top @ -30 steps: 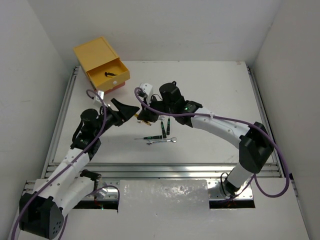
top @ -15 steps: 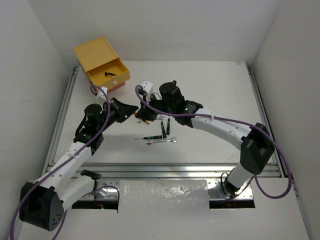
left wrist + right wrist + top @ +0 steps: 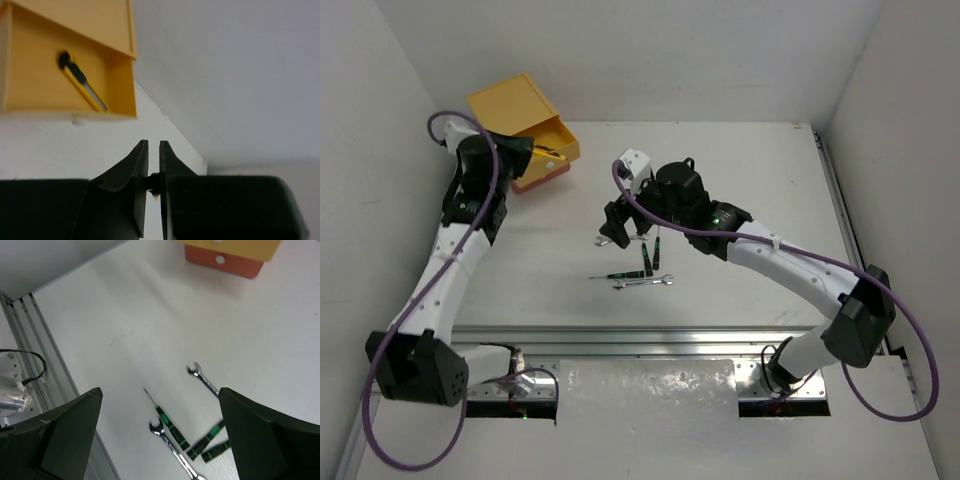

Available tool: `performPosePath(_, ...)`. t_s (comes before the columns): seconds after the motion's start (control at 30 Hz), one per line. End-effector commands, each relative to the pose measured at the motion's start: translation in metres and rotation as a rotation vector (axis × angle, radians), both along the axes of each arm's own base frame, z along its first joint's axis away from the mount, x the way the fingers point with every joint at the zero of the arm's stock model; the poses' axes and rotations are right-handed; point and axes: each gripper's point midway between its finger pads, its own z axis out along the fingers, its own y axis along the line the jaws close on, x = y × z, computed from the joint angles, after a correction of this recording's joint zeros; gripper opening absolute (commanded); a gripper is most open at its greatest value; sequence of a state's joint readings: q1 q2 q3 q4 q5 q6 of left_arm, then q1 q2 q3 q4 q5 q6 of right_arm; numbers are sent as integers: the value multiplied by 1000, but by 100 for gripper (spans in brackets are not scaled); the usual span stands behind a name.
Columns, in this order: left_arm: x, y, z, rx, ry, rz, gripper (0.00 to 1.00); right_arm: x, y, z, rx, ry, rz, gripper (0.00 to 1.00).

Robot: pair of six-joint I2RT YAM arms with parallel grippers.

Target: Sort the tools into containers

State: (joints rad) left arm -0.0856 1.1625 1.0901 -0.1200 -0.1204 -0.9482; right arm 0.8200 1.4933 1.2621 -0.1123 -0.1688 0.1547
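Note:
The containers stand stacked at the back left, with the yellow top drawer (image 3: 552, 140) pulled open above the orange-red one (image 3: 542, 176). A yellow utility knife (image 3: 82, 82) lies inside the yellow drawer (image 3: 60, 70). My left gripper (image 3: 528, 152) hovers at that drawer, its jaws (image 3: 154, 150) shut on a yellow tool, which sticks out over the drawer. My right gripper (image 3: 621, 224) hangs open and empty (image 3: 160, 390) over the table's middle. Below it lie two wrenches (image 3: 202, 377) (image 3: 175, 450) and three green-black screwdrivers (image 3: 167, 417) (image 3: 620, 274).
Aluminium rails (image 3: 440, 250) run along the table's left and near edges. White walls close in behind and at both sides. The right arm's links (image 3: 790, 265) stretch across the right half of the table.
My left gripper shut on the thin tool beside the right gripper, then swung up-left to the yellow drawer. The right gripper opened wide and lifted slightly.

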Motion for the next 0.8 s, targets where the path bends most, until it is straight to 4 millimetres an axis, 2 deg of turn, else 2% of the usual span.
performPosePath(0.0,35,50,4,-29,36,246,0,2,-21,15,-25,-33,-82,99)
performPosePath(0.1,64,65,9,-26,19,309,0,-7,-31,11,-29,-28,-81,99)
performPosePath(0.17,75,70,11,-26,13,332,6,-15,-37,8,-17,-32,-76,99)
performPosePath(0.23,91,72,-3,-15,32,335,9,-19,-40,4,-18,-27,-71,99)
performPosePath(0.3,102,79,-16,-10,67,362,20,-22,-42,4,-23,-24,-66,99)
performPosePath(0.33,108,78,-15,-14,66,351,31,-24,-43,2,-29,-16,-56,99)
performPosePath(0.37,115,77,-26,-11,89,345,39,-26,-43,2,-33,-16,-49,99)
performPosePath(0.43,121,72,-31,-9,106,315,59,-28,-44,2,-38,-14,-39,99)
performPosePath(0.47,123,71,-27,-4,100,306,74,-30,-44,-1,-47,-11,-35,99)
performPosePath(0.53,122,69,-15,16,70,285,85,-30,-46,-4,-56,-11,-37,99)
performPosePath(0.57,118,68,4,25,16,270,88,-29,-47,-4,-57,-12,-38,99)
performPosePath(0.63,109,68,24,78,-30,256,93,-30,-46,-8,-60,-4,-36,99)
performPosePath(0.67,98,64,46,103,-81,245,93,-31,-46,-9,-60,1,-34,99)
performPosePath(0.7,93,50,58,138,-116,209,91,-30,-45,-12,-62,10,-33,99)
performPosePath(0.73,87,44,58,225,-110,187,87,-31,-45,-14,-63,16,-33,99)
performPosePath(0.77,79,35,66,271,-126,166,83,-31,-44,-14,-59,19,-35,99)
